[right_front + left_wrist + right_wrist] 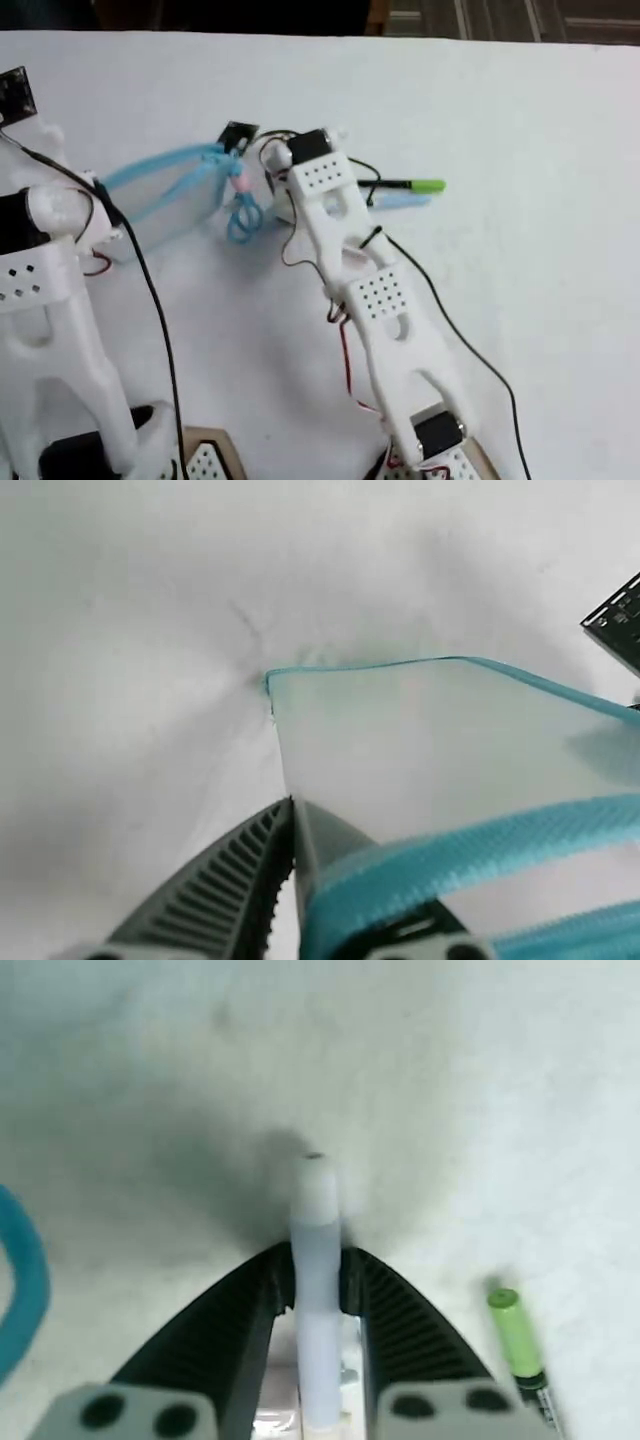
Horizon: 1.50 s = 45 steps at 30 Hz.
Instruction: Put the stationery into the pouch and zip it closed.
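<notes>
Just beside the pouch (pixel 160 205), your right gripper (pixel 315 1255) is clamping a pale blue pen (pixel 316 1200). Be holding its tip down toward the table while your left gripper (pixel 293 818) is pinching the pouch edge, keeping it steady.

right gripper (pixel 315 1270) is clamped tight on a pale pen (pixel 316 1210) over the white table (pixel 450 1080), green-capped pen (pixel 515 1335) lying nearby
</notes>
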Tool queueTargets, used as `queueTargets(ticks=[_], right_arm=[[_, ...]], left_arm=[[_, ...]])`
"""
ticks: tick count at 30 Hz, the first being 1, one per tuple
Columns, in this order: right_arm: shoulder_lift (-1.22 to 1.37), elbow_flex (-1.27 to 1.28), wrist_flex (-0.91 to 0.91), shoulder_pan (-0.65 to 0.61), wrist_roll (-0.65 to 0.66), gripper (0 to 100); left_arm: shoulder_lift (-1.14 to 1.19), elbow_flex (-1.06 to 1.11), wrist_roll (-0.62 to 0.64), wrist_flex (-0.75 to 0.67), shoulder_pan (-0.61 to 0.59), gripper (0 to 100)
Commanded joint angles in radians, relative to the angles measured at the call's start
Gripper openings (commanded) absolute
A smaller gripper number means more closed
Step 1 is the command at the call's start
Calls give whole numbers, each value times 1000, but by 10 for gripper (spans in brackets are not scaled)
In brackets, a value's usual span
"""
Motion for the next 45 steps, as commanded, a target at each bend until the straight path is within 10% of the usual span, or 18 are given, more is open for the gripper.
queueTargets(ticks=[1,16,38,45], right_arm=[[-82,-9,38,-13,3,16],[-545,3,53,21,-20,18],[-1214,5,54,15,-996,17],[-1354,3,36,-154,-1120,18]], left_arm=[[-10,-11,5,-12,-8,21],[-12,-12,5,-9,-8,21],[-12,-12,5,-8,-8,21],[-12,-12,5,-9,-8,21]])
